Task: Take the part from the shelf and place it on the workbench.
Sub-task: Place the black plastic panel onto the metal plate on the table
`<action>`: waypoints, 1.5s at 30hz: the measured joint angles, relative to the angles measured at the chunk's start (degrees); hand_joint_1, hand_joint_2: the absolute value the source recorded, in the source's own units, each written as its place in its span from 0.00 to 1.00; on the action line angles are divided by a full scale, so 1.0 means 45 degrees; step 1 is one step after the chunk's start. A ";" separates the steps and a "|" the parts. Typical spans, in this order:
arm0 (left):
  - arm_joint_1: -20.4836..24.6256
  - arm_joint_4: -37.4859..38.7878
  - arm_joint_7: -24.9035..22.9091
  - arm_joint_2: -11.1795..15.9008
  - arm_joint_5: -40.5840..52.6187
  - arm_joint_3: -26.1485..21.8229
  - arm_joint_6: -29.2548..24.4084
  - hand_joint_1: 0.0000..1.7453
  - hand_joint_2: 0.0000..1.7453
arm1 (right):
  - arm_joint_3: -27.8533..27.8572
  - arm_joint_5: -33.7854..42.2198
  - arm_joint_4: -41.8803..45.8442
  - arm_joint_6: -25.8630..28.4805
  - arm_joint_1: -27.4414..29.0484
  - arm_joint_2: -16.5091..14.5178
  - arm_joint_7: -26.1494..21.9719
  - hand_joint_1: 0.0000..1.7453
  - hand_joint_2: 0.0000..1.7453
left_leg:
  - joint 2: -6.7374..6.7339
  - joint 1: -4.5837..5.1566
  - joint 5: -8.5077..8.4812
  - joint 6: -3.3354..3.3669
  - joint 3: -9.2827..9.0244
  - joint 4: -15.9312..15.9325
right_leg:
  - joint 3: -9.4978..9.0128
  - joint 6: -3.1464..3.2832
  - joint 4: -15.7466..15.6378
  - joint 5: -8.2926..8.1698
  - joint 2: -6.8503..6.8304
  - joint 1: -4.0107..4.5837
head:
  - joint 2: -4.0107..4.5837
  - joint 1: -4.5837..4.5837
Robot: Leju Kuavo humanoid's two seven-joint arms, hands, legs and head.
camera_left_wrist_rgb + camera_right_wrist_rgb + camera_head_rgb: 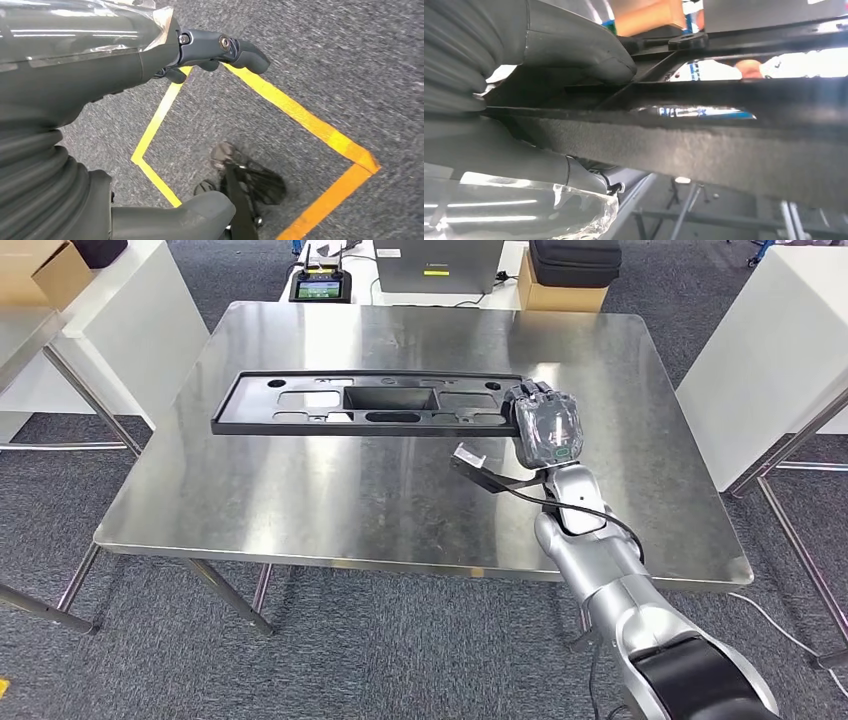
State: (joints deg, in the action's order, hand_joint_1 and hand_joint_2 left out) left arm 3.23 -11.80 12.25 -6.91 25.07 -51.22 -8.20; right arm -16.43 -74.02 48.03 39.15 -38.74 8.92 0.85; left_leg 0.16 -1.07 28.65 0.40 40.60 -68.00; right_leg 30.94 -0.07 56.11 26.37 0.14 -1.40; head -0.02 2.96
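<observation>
Black part [370, 403] is held upper-centre above the steel counter [300, 500], bare room around; right hand [545, 425] grips its right end. Left hand [100, 55] hangs empty, fingers apart, over carpet.

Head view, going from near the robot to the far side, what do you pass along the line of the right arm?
Right arm → near edge of the steel workbench → right hand gripping the end of the long black part → far edge of the workbench → cardboard box with a black case on it.
</observation>
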 joint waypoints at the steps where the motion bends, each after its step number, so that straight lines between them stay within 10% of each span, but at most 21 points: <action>1: 0.0000 0.0001 0.0010 0.0004 0.0010 -0.0029 0.0001 0.00 1.00 | 0.0149 -0.0001 -0.0138 0.0001 -0.0041 -0.0022 -0.0016 1.00 1.00 | 0.0000 -0.0017 -0.0588 0.0022 -0.0326 0.0913 | -0.0121 -0.0056 -0.0008 0.0100 -0.0003 -0.0009 | 0.0000 0.0005; 3: 0.0007 0.0004 0.0034 0.0007 0.0030 -0.0094 -0.0011 0.00 1.00 | 0.0454 -0.0003 -0.0432 0.0014 -0.0184 -0.0060 -0.0040 1.00 1.00 | -0.0004 0.0039 -0.1095 0.0140 -0.0829 0.2132 | -0.0278 -0.0190 -0.0029 0.0247 0.0000 0.0018 | 0.0000 0.0001; 7: 0.0000 0.0005 0.0470 0.0003 0.0146 -0.0157 -0.0198 0.00 1.00 | 0.1111 -0.0007 -0.0973 0.0067 -0.0310 -0.0043 0.0085 1.00 1.00 | 0.0022 0.0172 -0.1242 0.0365 -0.1008 0.2335 | -0.0388 -0.0423 -0.0103 0.0335 0.0004 0.0131 | 0.0000 -0.0011; 17: 0.0043 0.0005 0.2295 -0.0016 0.0210 -0.0331 -0.1368 0.00 1.00 | 0.2672 0.0233 -0.2916 0.0078 -0.0406 0.0133 0.0215 1.00 1.00 | 0.0178 0.0368 -0.1185 0.0564 -0.1006 0.2406 | -0.0520 -0.0326 -0.0413 0.0369 -0.0033 0.0099 | 0.0000 0.0002; 30: 0.0094 0.0004 0.2487 -0.0007 0.1007 -0.0277 -0.1903 0.00 1.00 | 0.3529 0.0585 -0.5358 0.0068 -0.0103 0.0343 0.1115 1.00 1.00 | 0.0158 0.0410 -0.1195 0.0654 -0.1052 0.2403 | -0.0586 -0.0661 -0.0436 0.0347 -0.0035 0.0059 | 0.0000 -0.0002; 34: 0.0107 0.0001 0.2441 0.0000 0.1092 -0.0244 -0.1872 0.00 1.00 | 0.3641 0.0615 -0.5580 0.0068 0.0032 0.0402 0.1221 0.00 0.00 | 0.0142 0.0394 -0.1196 0.0654 -0.1058 0.2403 | -0.0581 -0.0674 -0.0433 0.0355 -0.0033 0.0061 | 0.0000 -0.0002; 36: 0.0113 0.0000 0.2279 0.0004 0.1089 -0.0226 -0.1872 0.00 1.00 | 0.3743 0.0676 -0.5626 0.0074 0.0116 0.0413 0.1296 0.00 0.00 | 0.0147 0.0377 -0.1193 0.0650 -0.1062 0.2404 | -0.0570 -0.0671 -0.0434 0.0362 -0.0035 0.0062 | 0.0000 -0.0002; 40: 0.0120 0.0002 0.1720 0.0007 0.1160 -0.0228 -0.1764 0.00 0.00 | 0.4009 0.0631 -0.5605 0.0091 0.0517 0.0422 0.1317 0.00 0.00 | 0.0152 0.0363 -0.1186 0.0641 -0.1064 0.2407 | -0.0576 -0.0667 -0.0434 0.0367 -0.0034 0.0067 | 0.0000 -0.0004; 45: 0.0134 0.0000 0.1212 0.0012 0.1366 -0.0208 -0.1354 0.00 0.00 | 0.4424 0.0396 -0.5320 0.0094 0.0943 0.0422 0.1281 0.00 0.00 | 0.0151 0.0363 -0.1185 0.0639 -0.1072 0.2408 | -0.0529 -0.0666 -0.0435 0.0370 -0.0033 0.0067 | 0.0000 -0.0005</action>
State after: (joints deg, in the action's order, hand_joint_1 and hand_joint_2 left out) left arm 3.84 -11.80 17.70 -6.86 31.22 -52.15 -14.29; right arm 3.48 -72.24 24.09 39.57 -34.50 10.82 6.61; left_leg 0.84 0.56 23.32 3.27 35.77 -57.16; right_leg 28.56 -3.07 54.16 28.04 -0.01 -1.10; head -0.02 2.94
